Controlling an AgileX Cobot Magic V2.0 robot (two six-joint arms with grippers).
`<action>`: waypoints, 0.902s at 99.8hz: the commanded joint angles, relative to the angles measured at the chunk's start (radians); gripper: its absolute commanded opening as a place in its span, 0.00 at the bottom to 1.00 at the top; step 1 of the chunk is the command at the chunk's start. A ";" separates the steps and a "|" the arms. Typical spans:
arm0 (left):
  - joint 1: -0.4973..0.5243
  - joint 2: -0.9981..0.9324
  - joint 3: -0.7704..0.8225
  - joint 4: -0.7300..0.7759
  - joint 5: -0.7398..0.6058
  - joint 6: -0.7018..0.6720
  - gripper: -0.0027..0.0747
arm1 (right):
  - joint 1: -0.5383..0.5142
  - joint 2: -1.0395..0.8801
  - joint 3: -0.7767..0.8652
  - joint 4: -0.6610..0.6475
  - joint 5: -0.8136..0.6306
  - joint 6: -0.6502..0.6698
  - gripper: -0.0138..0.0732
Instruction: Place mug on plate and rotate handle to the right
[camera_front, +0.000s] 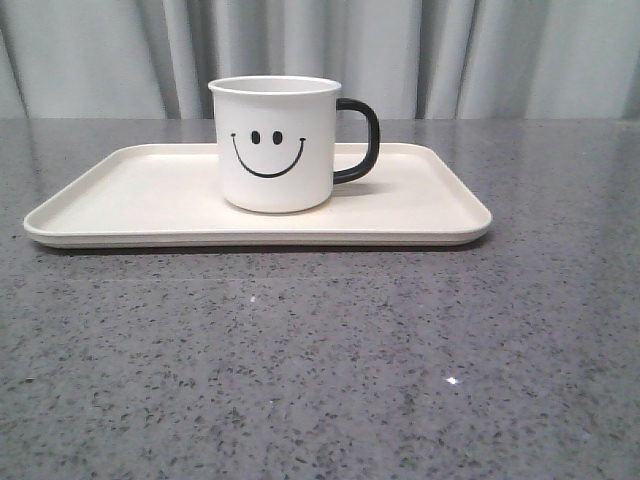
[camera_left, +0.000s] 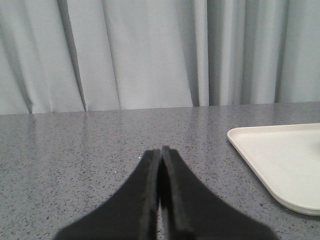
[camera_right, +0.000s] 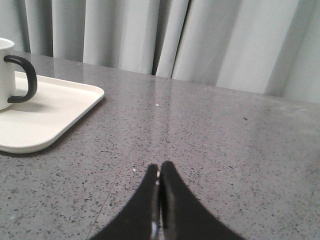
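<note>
I see the mug (camera_front: 275, 145) standing upright on the plate (camera_front: 130, 195), near its middle, smiley face toward the front camera. Its handle (camera_front: 360, 140) sticks out to the right. From my right wrist camera the same handle (camera_right: 22, 79) shows at the edge of view, with a sliver of white mug (camera_right: 5, 70) beside it, resting on the plate's (camera_right: 50, 115) right end.

The plate lies flat on the grey speckled table (camera_front: 320, 360), long side across the view.

Neither arm appears in the front view. The left gripper (camera_left: 161, 152) sits low over the bare table, well apart from the plate's (camera_left: 280, 160) left end, its fingers (camera_left: 145, 190) pressed together with nothing between them. The right gripper (camera_right: 159, 170) is likewise low above the table, off the plate's right end and clear of the mug, fingers (camera_right: 175, 200) closed on nothing. Both wrist cameras look level across the table toward a pale curtain (camera_front: 480, 50) behind it.
</note>
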 joint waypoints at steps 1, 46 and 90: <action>0.002 -0.030 0.008 -0.001 -0.081 -0.003 0.01 | 0.001 -0.019 0.000 -0.009 -0.076 0.000 0.09; 0.002 -0.030 0.008 -0.001 -0.081 -0.003 0.01 | 0.001 -0.019 0.000 -0.226 -0.071 0.199 0.09; 0.002 -0.030 0.008 -0.001 -0.081 -0.003 0.01 | 0.001 -0.019 0.000 -0.232 -0.065 0.198 0.09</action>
